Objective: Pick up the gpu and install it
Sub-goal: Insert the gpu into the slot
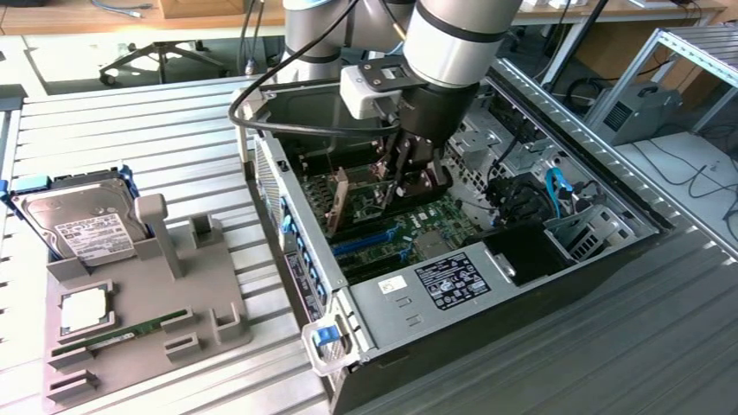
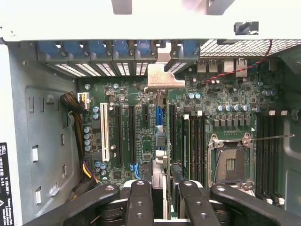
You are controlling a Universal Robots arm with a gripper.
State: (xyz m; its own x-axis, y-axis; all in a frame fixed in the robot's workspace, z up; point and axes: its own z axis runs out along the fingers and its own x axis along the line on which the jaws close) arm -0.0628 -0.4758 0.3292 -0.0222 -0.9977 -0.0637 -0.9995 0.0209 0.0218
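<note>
My gripper [image 1: 403, 177] reaches down into the open computer case [image 1: 381, 298], over the green motherboard [image 1: 403, 229]. In the wrist view its black fingers [image 2: 139, 197] are shut on the gpu [image 2: 160, 176], which shows edge-on as a thin card running away from the gripper [image 2: 162, 188]. The card's silver end bracket [image 2: 163, 77] sits at the case's rear slot openings, under the row of blue latches [image 2: 117, 49]. The card stands upright above the expansion slots [image 2: 134, 132]. Whether it touches a slot is hidden by the card itself.
A grey holder [image 1: 150, 303] on the slatted table at the exterior view's left carries a hard drive [image 1: 86, 229], a processor [image 1: 83, 309] and a memory stick [image 1: 121, 333]. Inside the case are the processor socket [image 2: 230, 162], cable bundles [image 2: 77, 108] and a drive cage [image 1: 576, 229].
</note>
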